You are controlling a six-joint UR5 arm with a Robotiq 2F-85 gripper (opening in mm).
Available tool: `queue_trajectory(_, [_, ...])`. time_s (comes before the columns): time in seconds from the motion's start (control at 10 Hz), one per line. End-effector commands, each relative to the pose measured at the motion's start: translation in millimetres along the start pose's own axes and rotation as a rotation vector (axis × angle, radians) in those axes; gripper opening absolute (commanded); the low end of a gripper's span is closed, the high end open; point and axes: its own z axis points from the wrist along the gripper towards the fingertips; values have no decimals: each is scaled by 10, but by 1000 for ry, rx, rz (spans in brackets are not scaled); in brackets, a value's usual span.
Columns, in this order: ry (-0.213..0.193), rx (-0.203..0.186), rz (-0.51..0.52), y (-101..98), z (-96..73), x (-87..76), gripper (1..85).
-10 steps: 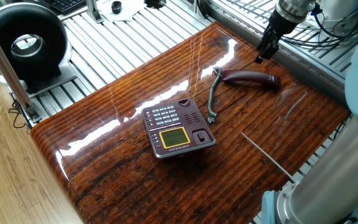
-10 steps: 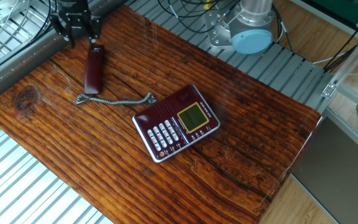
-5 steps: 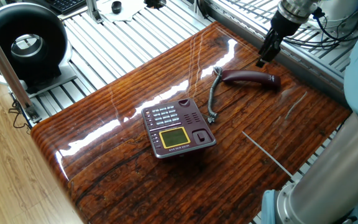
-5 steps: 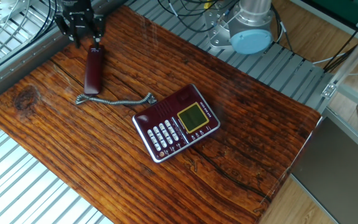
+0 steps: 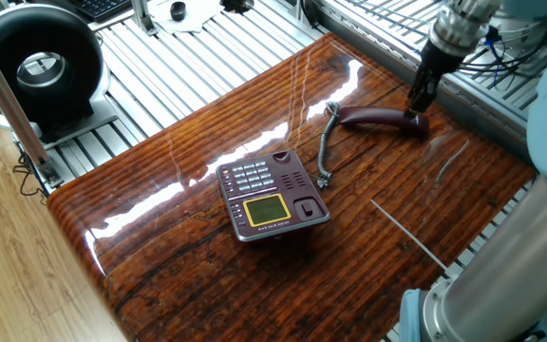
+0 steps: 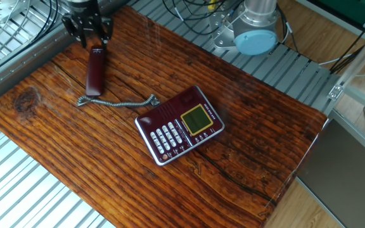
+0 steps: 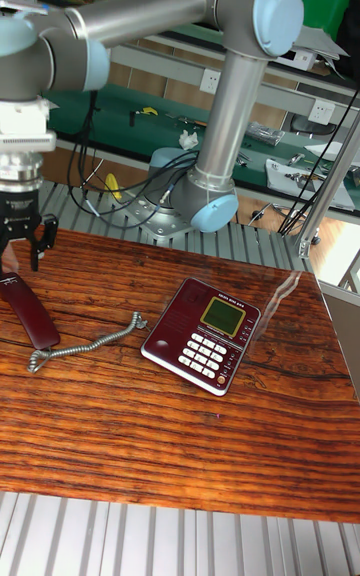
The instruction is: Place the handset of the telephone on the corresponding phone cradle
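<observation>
Compared with half a second ago, only the hand (image 6: pixel 88 37) has moved: it has come closer to the far end of the handset, while the telephone and the handset lie where they were. Going from near to far in the tall fixed view, taking the telephone (image 7: pixel 201 334) as the landmark: the telephone sits on the wooden tabletop (image 7: pixel 200 446) with its keypad and yellow-green screen facing up. From its left side the grey coiled cord (image 7: pixel 85 342) runs away over the wood. At the end of the cord, well apart from the telephone and further back, lies the handset (image 7: pixel 28 308), flat on the tabletop. Behind it, at its far end, hangs the hand, with its fingers (image 7: pixel 39 240) spread open on either side of that end; it holds nothing. The phone cradle (image 5: pixel 306 207), a strip along one side of the telephone, has nothing resting in it. So, in my judgement, the task is only at its beginning: grasping, lifting, carrying and placing are all left.
</observation>
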Motion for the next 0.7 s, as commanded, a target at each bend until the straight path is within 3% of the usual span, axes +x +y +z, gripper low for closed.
queue_trajectory(0.0, [-4,5,14,14,137,45,560])
queue_trajectory(0.1, [-18,-4,-8,-6,175,4,560])
queue_trajectory(0.4, [-4,23,-68,-188,95,-78,567])
queue_trajectory(0.5, [-11,18,-69,-182,117,-90,567])
queue_trajectory(0.6, [-20,-10,-70,-115,165,-106,570])
